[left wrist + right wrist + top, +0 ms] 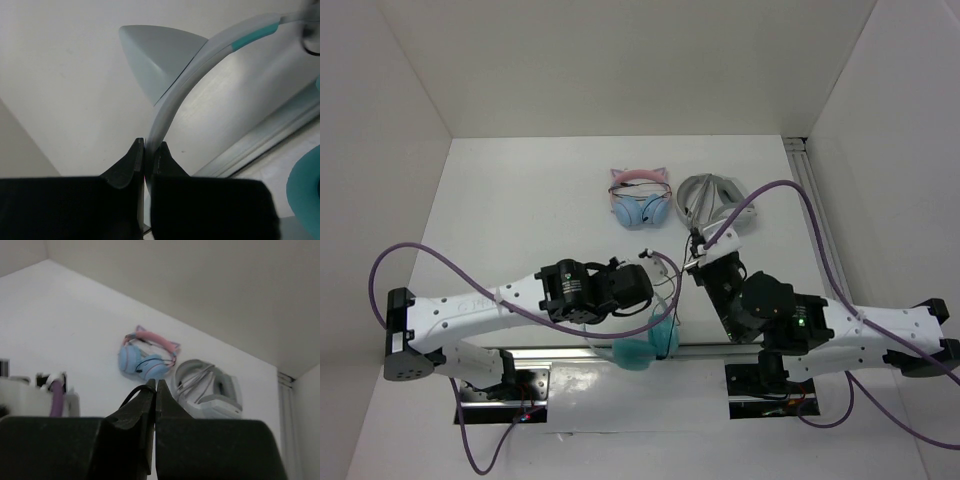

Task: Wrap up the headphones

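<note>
headphones [167,110] in pinch of left end effector [145,145]

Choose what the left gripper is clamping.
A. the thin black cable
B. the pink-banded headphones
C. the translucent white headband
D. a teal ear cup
C: the left wrist view shows the left gripper shut on the translucent white headband, just below a pointed cat ear.

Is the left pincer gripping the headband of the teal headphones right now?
Yes, the left wrist view shows the left pincer shut on the white headband of the headphones, just below a pointed ear.
</note>
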Action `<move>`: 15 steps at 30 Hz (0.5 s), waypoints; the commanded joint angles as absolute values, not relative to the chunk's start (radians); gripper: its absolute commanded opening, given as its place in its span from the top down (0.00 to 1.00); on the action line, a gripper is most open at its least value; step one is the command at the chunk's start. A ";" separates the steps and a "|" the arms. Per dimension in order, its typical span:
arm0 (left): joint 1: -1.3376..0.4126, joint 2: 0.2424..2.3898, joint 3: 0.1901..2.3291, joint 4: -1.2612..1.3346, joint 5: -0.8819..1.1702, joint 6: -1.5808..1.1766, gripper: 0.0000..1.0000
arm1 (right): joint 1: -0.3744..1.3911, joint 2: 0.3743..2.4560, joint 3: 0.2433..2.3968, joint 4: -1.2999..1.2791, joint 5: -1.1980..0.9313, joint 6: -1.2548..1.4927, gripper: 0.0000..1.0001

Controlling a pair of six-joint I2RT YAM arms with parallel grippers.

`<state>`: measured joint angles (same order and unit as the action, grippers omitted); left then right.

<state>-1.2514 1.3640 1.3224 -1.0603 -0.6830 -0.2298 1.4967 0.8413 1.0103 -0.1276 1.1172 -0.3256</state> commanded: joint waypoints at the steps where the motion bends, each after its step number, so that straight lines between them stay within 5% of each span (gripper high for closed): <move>1: -1.287 1.310 1.348 -1.042 -0.436 -0.133 1.00 | 1.500 0.867 0.959 0.324 1.357 -0.542 1.00; 6: -1.305 1.301 1.339 -1.042 -0.218 -0.101 1.00 | 1.392 0.888 0.927 0.502 1.345 -0.626 1.00; 15: -1.305 1.233 1.361 -0.974 -0.228 -0.113 1.00 | 1.353 0.899 0.985 0.091 1.120 -0.263 1.00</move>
<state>-1.2850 1.2919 1.3224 -0.9771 -0.2897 -0.1650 1.3689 0.9138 0.9279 0.1726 1.2026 -0.4095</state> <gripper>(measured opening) 0.126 0.023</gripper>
